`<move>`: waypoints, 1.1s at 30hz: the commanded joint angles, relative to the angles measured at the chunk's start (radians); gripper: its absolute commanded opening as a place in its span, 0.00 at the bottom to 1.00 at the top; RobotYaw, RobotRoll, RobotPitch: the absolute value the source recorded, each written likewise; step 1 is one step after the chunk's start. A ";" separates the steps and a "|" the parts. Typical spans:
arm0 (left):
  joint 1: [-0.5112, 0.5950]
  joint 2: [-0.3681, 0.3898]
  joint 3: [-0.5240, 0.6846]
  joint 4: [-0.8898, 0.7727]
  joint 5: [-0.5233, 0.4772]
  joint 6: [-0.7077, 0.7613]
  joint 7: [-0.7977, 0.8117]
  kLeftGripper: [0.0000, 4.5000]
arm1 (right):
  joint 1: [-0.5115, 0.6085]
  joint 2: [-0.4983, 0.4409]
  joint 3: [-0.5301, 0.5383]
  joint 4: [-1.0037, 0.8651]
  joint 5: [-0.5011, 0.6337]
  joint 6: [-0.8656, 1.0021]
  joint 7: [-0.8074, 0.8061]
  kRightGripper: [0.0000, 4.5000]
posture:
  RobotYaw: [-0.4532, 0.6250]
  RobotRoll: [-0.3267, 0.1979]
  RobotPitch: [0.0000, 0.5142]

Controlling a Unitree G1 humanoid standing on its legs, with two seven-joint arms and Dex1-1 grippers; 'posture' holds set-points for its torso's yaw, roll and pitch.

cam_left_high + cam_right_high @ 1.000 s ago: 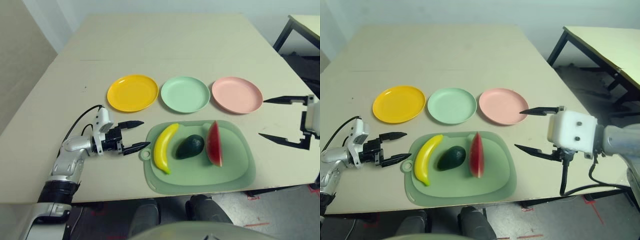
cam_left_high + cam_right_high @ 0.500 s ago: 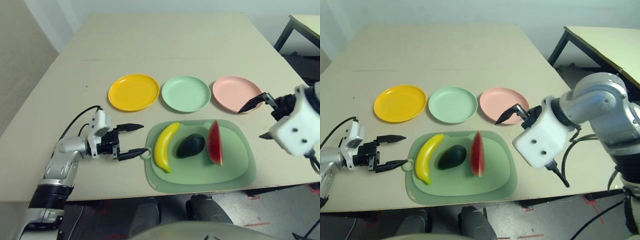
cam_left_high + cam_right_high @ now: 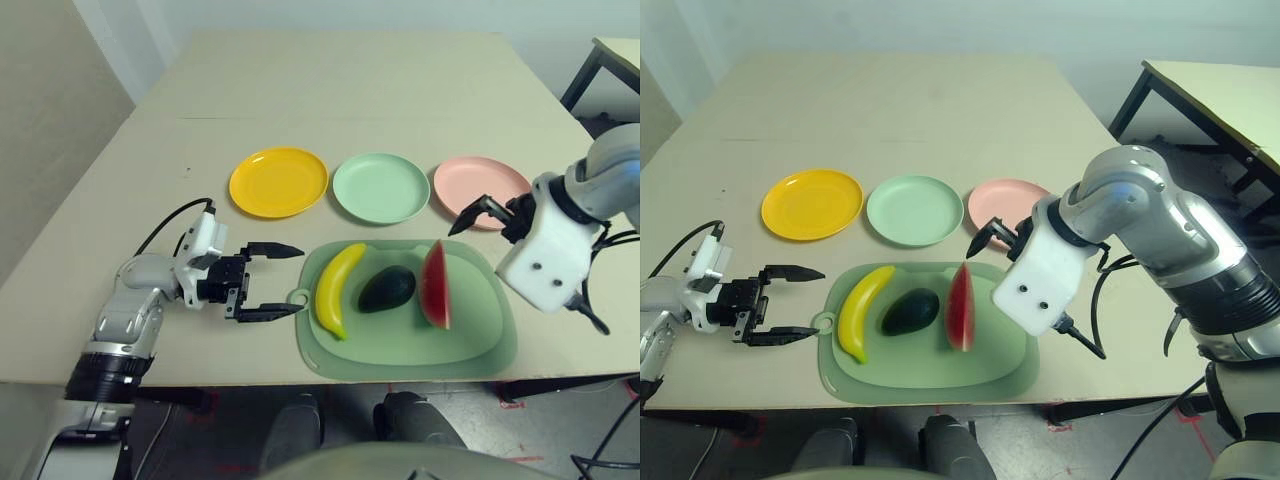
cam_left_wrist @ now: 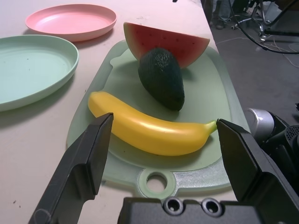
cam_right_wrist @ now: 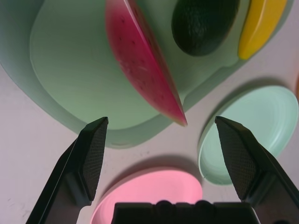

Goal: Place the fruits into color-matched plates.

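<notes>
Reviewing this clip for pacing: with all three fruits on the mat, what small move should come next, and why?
Probably lower the open right claw onto the watermelon wedge. It hangs just above the wedge's far tip, pointing down, and the pink plate lies right behind.

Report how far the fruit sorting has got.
Nothing is sorted yet: the banana, avocado and watermelon wedge all lie on the green mat, and the three plates hold nothing. The right gripper hangs open over the wedge's far end; the left gripper is open beside the mat.
</notes>
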 commanded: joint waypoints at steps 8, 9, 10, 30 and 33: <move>0.009 0.003 -0.006 -0.013 0.003 0.004 0.010 1.00 | 0.000 0.101 0.057 0.060 -0.009 -0.080 0.009 1.00 | 0.41 0.62 0.12; 0.010 0.003 -0.006 -0.015 0.002 0.005 0.010 1.00 | 0.003 0.114 0.062 0.075 -0.019 -0.088 0.009 1.00 | 0.41 0.62 0.13; 0.011 0.004 -0.006 -0.017 0.002 0.005 0.011 1.00 | 0.006 0.127 0.066 0.091 -0.031 -0.097 0.009 1.00 | 0.41 0.62 0.13; 0.030 0.033 0.014 -0.097 -0.020 0.056 0.061 1.00 | 0.080 0.202 0.076 0.178 -0.128 -0.105 -0.004 1.00 | 0.41 0.62 0.17; 0.027 0.039 0.015 -0.099 -0.023 0.062 0.062 1.00 | 0.076 0.212 0.081 0.190 -0.145 -0.099 -0.002 1.00 | 0.41 0.62 0.17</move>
